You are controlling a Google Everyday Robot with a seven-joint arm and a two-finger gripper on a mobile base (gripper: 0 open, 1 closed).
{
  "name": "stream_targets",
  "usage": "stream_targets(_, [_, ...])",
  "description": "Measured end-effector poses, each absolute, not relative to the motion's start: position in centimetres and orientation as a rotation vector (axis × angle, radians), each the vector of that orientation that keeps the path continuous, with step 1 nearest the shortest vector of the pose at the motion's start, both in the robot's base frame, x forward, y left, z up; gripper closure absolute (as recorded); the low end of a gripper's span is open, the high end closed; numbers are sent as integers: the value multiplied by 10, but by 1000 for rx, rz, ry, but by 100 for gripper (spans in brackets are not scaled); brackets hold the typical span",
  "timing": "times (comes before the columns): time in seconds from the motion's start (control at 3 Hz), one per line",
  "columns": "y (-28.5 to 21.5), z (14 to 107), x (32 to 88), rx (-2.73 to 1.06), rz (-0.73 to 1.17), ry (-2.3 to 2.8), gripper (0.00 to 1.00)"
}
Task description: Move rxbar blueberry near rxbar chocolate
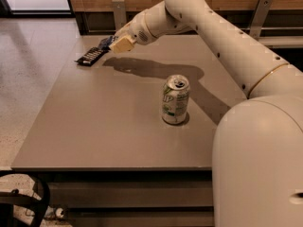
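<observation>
The rxbar chocolate [91, 56], a flat black-wrapped bar, lies near the table's far left corner. The rxbar blueberry [107, 42], in a dark blue wrapper, is in my gripper [118, 44] just right of and a little above the black bar. The gripper's tan fingers are opening around the blue bar, which sticks out to the left. My white arm reaches across from the right.
A green and white soda can [175, 100] stands upright mid-table. The grey table [104, 126] has its left edge beside a tiled floor. A wooden wall with metal brackets runs behind the table.
</observation>
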State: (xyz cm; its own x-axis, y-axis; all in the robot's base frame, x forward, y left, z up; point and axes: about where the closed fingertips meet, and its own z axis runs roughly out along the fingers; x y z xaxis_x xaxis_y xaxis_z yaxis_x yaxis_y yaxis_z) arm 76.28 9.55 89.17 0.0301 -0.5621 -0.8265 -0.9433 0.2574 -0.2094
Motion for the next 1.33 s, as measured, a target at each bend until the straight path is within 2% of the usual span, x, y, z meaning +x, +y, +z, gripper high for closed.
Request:
stream_targets(1.0, [103,885,762,-1425,555,1645,5])
stream_targets(1.33, [105,884,761,-1428,558,1645,0])
